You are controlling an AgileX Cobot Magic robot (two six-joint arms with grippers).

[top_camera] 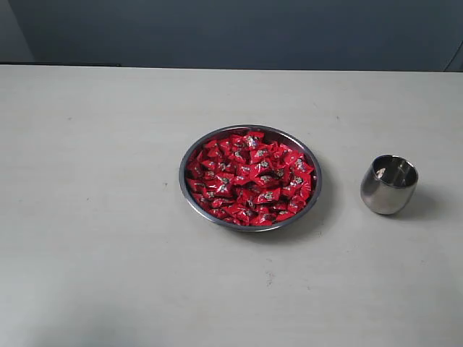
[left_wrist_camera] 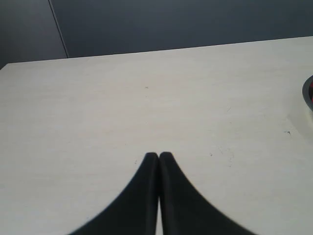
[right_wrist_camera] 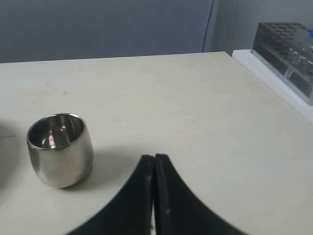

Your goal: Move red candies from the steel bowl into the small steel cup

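Observation:
The steel bowl [top_camera: 187, 189] sits at the table's middle, heaped with dozens of red candies [top_camera: 249, 177]. To its right stands the small steel cup [top_camera: 389, 185], upright and holding no candy that I can see. Neither gripper shows in the exterior view. In the left wrist view my left gripper [left_wrist_camera: 158, 155] is shut with nothing in it over bare table, and a sliver of the bowl's rim [left_wrist_camera: 308, 93] shows at the frame edge. My right gripper [right_wrist_camera: 154, 157] is shut and holds nothing, a short way from the cup [right_wrist_camera: 60, 150].
The pale table [top_camera: 108, 217] spreads wide around both vessels. A dark rack of tubes [right_wrist_camera: 288, 54] stands on a white ledge past the table's edge in the right wrist view. A dark wall runs behind the table.

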